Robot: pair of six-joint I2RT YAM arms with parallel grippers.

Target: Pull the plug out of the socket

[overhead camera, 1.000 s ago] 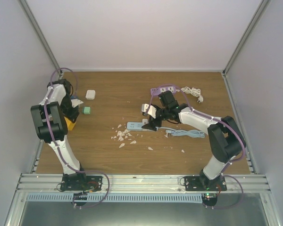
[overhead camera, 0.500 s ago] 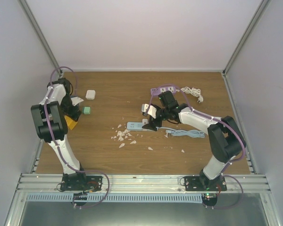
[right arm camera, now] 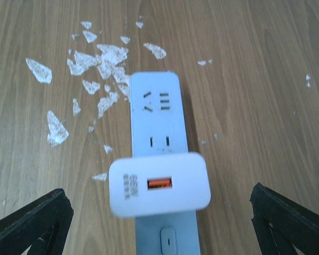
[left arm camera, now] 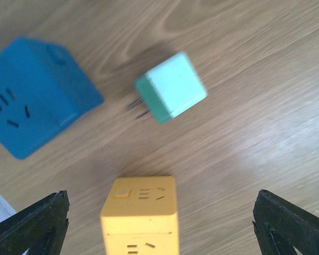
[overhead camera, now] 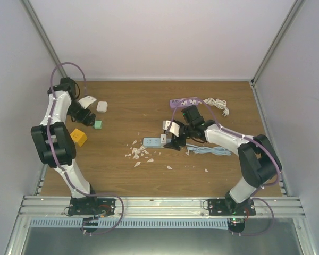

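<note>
White plug (right arm camera: 159, 186) seated upright, long side across power strip (right arm camera: 155, 119)

The white USB charger (right arm camera: 159, 185) covers the middle of the power strip (right arm camera: 158, 106), its prongs out of sight, and one end of the strip runs off the picture's lower edge. The yellow cube socket (left arm camera: 141, 212) is cut off likewise; the blue cube socket (left arm camera: 34, 117) is blurred.

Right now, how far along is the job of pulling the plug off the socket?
Done: nothing yet; the white charger sits on the power strip. In hand: the right gripper is open, a finger on each side of the charger. Left: close, pull it off.
</note>
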